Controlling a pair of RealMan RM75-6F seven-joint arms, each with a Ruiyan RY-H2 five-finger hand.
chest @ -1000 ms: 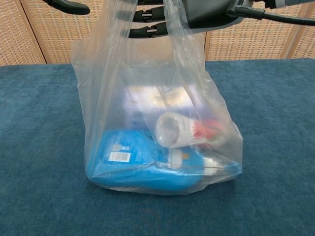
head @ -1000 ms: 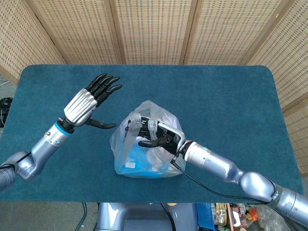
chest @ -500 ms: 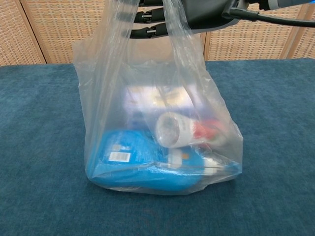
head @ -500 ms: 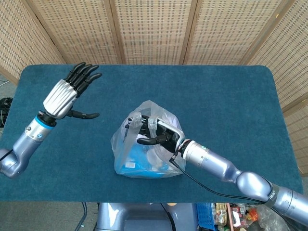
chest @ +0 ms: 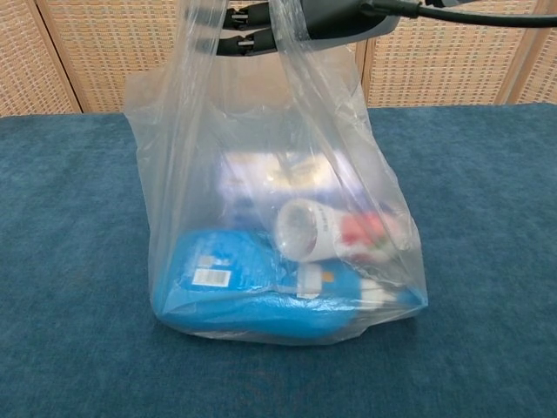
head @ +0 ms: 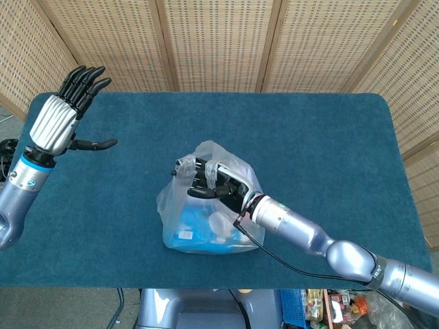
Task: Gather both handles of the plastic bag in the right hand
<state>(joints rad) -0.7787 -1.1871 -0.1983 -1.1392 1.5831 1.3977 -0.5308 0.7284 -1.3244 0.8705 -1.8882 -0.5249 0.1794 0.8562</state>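
Note:
A clear plastic bag [head: 206, 216] [chest: 278, 218] stands on the blue table, holding a blue packet [chest: 252, 292] and a white bottle [chest: 318, 231]. My right hand [head: 214, 186] [chest: 296, 16] is above it, with both bag handles [head: 199, 168] [chest: 291, 26] looped over its curled dark fingers. The handles run taut up from the bag's mouth. My left hand [head: 62, 113] is raised far off at the table's left edge, fingers spread, holding nothing. The chest view shows the right hand only at its top edge.
The blue felt table [head: 309, 157] stretches around the bag. Wicker screens [head: 219, 41] stand behind it. A black cable [head: 274, 260] runs along my right forearm. Clutter lies on the floor below the front edge [head: 343, 305].
My left hand has drawn away from the bag toward the far left and risen. My right hand has lifted slightly and shifted left with the handles, pulling the bag taller.

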